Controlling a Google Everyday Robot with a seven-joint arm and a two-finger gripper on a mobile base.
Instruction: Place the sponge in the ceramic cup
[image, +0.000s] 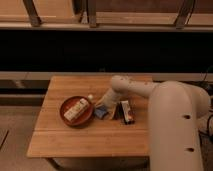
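The light-blue sponge (101, 113) lies flat on the wooden table (60, 142), just right of the round dish. My gripper (103, 105) is low over the sponge's upper edge, at the end of the pale arm (135, 89) that reaches in from the right. The small pale thing is a white cap. It lies at the dish's upper right rim, a little left of and behind the gripper. The gripper hides part of the sponge.
A red-brown shallow dish (66, 118) holding a cream block (76, 110) sits left of centre. A dark red packet with a white label (127, 111) lies right of the sponge, close under the arm. The arm's bulky body (177, 130) covers the table's right side.
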